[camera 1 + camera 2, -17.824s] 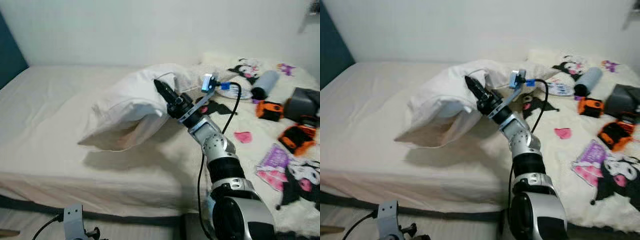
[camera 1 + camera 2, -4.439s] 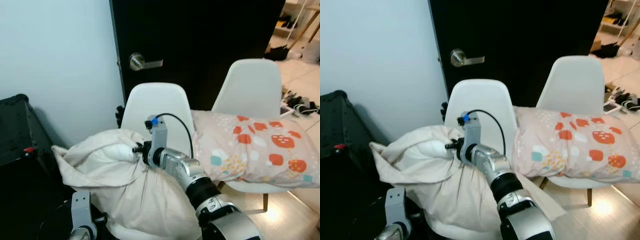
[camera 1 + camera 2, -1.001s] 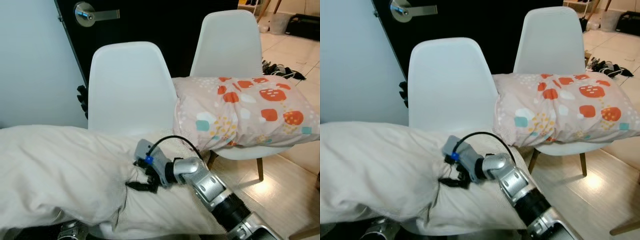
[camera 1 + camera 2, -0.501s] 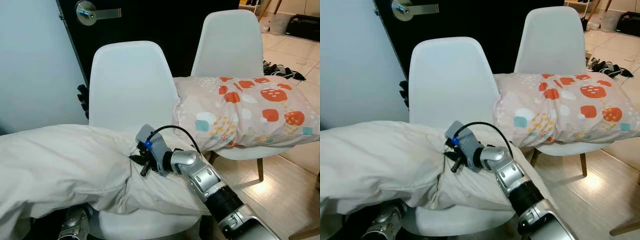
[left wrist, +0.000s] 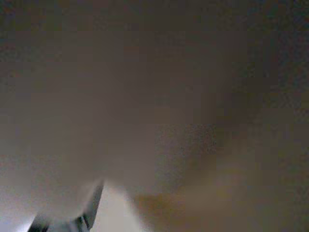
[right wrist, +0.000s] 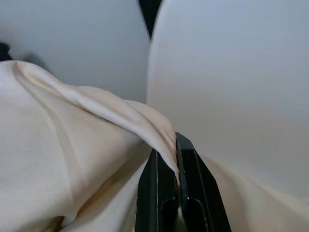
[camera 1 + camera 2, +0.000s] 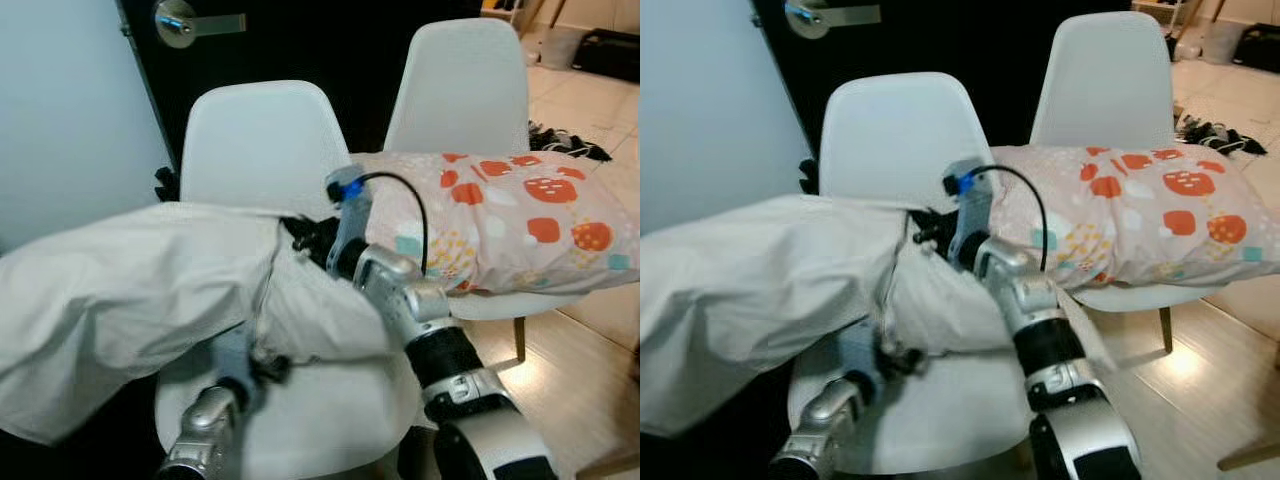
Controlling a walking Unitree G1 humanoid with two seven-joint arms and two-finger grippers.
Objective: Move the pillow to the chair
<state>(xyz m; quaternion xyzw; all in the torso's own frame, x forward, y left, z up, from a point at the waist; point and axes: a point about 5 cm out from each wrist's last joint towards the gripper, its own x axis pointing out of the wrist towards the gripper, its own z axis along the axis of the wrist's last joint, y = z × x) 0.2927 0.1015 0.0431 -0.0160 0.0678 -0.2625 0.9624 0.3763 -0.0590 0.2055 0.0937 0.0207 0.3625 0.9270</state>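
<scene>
My right pincer [image 6: 176, 164] is clamped on a fold of the soft cream pillow [image 7: 130, 290], which hangs over the smooth white chair [image 7: 262, 140]. My left pincer [image 7: 250, 365] sits beneath it; I cannot tell its fingers. A patterned pillow [image 7: 500, 225] rests on the neighbouring chair [image 7: 460, 75].

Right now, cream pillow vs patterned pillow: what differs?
The cream pillow is plain, while the patterned pillow carries orange and teal prints. The cream pillow is pinched by the right gripper, held up over the near white chair and overhanging its left side; the patterned pillow lies ungripped on the far white chair. The left gripper sits under the cream pillow. Both look soft and bulky.
</scene>
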